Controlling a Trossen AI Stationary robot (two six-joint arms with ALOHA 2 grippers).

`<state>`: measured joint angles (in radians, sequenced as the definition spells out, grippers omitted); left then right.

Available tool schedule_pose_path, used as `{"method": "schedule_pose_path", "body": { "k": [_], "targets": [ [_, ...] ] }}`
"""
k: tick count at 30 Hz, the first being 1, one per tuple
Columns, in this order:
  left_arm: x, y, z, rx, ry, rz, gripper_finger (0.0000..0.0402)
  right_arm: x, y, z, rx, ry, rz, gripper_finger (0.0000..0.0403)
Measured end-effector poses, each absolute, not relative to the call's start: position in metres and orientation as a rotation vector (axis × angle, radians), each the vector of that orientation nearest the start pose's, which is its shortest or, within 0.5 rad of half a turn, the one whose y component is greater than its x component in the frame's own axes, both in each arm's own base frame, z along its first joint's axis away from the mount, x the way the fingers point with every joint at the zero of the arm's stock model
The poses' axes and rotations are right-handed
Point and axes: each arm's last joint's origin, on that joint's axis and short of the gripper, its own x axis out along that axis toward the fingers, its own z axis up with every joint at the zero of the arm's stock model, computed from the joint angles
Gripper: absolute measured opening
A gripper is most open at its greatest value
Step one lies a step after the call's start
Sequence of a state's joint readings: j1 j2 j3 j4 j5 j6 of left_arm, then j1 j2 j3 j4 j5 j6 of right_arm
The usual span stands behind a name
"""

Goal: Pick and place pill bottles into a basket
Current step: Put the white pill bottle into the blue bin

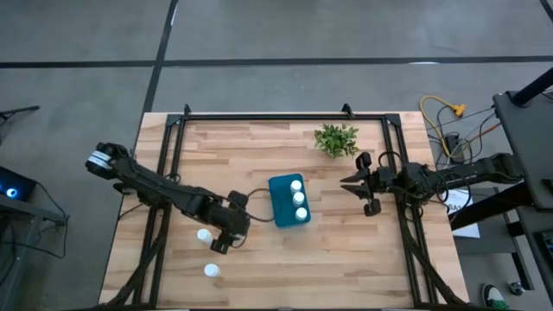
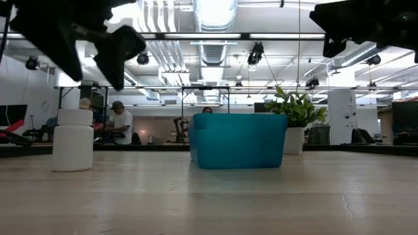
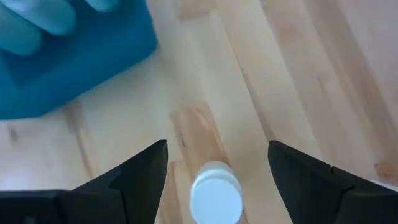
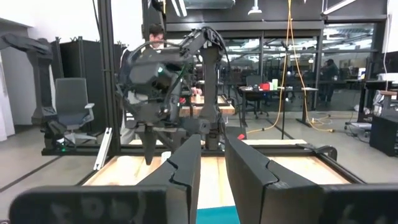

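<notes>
The teal-blue basket (image 1: 281,207) stands mid-table with three white pill bottles (image 1: 299,199) upright inside; it also shows in the low view (image 2: 238,140). Two more bottles stand upright on the table to its left: one (image 1: 204,235) beside my left gripper, one (image 1: 212,270) nearer the front edge. My left gripper (image 1: 216,244) is open and hovers above the table. In its wrist view a bottle's white cap (image 3: 216,196) shows below, between its fingers (image 3: 146,168), untouched. My right gripper (image 1: 346,185) hangs in the air right of the basket, empty, its fingers a narrow gap apart (image 4: 213,146).
A small green plant (image 1: 335,138) in a white pot stands behind the basket toward the far right. A black frame (image 1: 285,115) runs along the table's far edge and sides. Bare wood lies in front of the basket. People sit in the room beyond (image 2: 119,123).
</notes>
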<state>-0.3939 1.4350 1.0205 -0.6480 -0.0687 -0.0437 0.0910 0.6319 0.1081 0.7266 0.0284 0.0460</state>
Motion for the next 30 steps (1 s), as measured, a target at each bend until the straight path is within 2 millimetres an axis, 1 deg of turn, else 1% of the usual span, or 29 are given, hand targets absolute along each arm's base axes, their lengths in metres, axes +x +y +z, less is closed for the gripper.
{"method": "schedule_pose_path", "body": {
  "k": [6, 9, 20, 30],
  "targets": [
    [0.265, -0.114, 0.213, 0.22, 1.178, -0.26, 0.0261, 0.144, 0.012, 0.206, 0.063, -0.181, 0.067, 0.0063],
    [0.267, -0.115, 0.207, 0.23, 1.206, -0.259, 0.0261, 0.144, 0.012, 0.206, 0.064, -0.181, 0.067, 0.0063],
    [0.263, -0.113, 0.202, 0.258, 1.253, -0.23, 0.0261, 0.144, 0.012, 0.206, 0.064, -0.181, 0.068, 0.0063],
    [0.263, -0.112, 0.2, 0.271, 1.258, -0.212, 0.0261, 0.144, 0.012, 0.206, 0.064, -0.177, 0.068, 0.0063]
  ]
}}
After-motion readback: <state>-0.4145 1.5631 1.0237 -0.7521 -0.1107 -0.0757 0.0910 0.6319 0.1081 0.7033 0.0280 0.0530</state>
